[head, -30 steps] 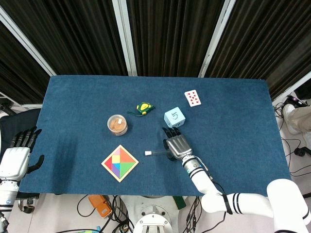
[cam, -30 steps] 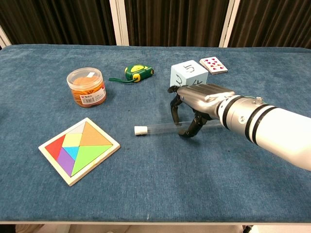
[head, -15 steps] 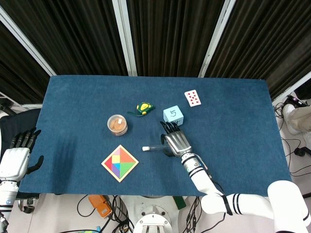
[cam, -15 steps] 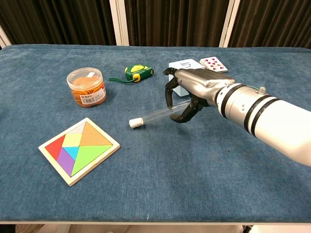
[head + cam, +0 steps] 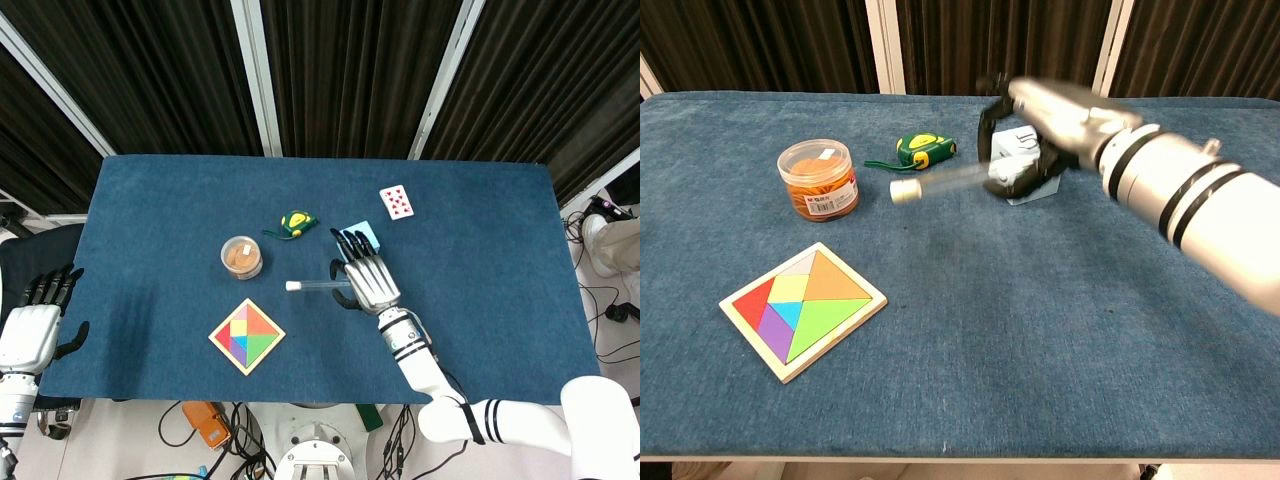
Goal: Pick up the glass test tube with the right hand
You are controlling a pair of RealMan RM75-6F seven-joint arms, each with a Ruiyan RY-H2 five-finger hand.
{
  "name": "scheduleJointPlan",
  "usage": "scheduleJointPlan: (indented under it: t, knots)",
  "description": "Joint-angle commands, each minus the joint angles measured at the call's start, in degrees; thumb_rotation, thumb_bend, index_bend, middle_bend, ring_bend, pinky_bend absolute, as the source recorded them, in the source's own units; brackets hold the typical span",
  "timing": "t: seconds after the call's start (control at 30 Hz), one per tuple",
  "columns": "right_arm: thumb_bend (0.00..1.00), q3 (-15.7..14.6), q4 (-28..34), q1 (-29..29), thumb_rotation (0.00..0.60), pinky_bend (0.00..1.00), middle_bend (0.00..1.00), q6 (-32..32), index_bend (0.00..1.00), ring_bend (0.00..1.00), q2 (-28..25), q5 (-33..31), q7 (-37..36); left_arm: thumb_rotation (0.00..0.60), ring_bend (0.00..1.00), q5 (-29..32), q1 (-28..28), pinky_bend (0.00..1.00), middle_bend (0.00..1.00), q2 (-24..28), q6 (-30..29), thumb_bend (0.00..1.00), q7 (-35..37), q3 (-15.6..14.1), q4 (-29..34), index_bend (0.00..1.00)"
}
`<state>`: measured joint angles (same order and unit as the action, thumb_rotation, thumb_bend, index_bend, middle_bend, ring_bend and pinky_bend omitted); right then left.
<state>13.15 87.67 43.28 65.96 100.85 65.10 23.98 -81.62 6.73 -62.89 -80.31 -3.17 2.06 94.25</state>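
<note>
Clear plastic jar [image 5: 818, 179] with a lid, standing upright on the blue tabletop [image 5: 990, 330]; its contents are orange-brown, of a kind that cannot be told. Taking the jar as landmark: the glass test tube [image 5: 940, 183] is to its right, held clear of the tabletop and roughly level, with its white-capped end pointing toward the jar. The right hand [image 5: 1032, 140] grips the tube's far end, pinched between thumb and index finger, the other fingers stretched out. The hand partly hides a pale blue cube [image 5: 1025, 155] behind it. A green and yellow tape measure [image 5: 918, 151] lies just right of the jar and slightly behind it; a tangram puzzle [image 5: 803, 307] lies in front of the jar; a playing card [image 5: 396, 201] lies well to the right and behind. The left hand [image 5: 32, 325] hangs off the tabletop's edge, far left of the jar, fingers apart and holding nothing.

One second earlier the tube lay on the tabletop under the right hand; it has since been lifted and carried back toward the cube.
</note>
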Motion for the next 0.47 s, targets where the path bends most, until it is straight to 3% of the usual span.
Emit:
scheduleJointPlan:
  t: [0.03, 0.2, 0.47]
  knots:
    - [0.52, 2.2, -2.1, 0.6, 0.600, 0.00, 0.04, 2.1, 0.78, 0.03, 0.4, 2.5, -1.0, 0.600, 0.00, 0.1, 0.0, 0.04, 0.00, 0.1, 0.2, 0.42, -0.3, -0.1, 0.1, 0.03]
    - [0.52, 5.4, -5.2, 1.6, 0.600, 0.00, 0.04, 3.6, 0.78, 0.03, 1.3, 5.1, -6.0, 0.600, 0.00, 0.3, 0.0, 0.04, 0.00, 0.1, 0.1, 0.42, -0.5, 0.0, 0.3, 0.03]
    - [0.52, 3.9, -14.8, 0.5, 0.600, 0.00, 0.04, 10.1, 0.79, 0.06, 4.8, 12.2, -11.8, 0.600, 0.00, 0.5, 0.1, 0.04, 0.00, 0.3, 0.7, 0.42, -1.1, -0.1, 0.6, 0.03]
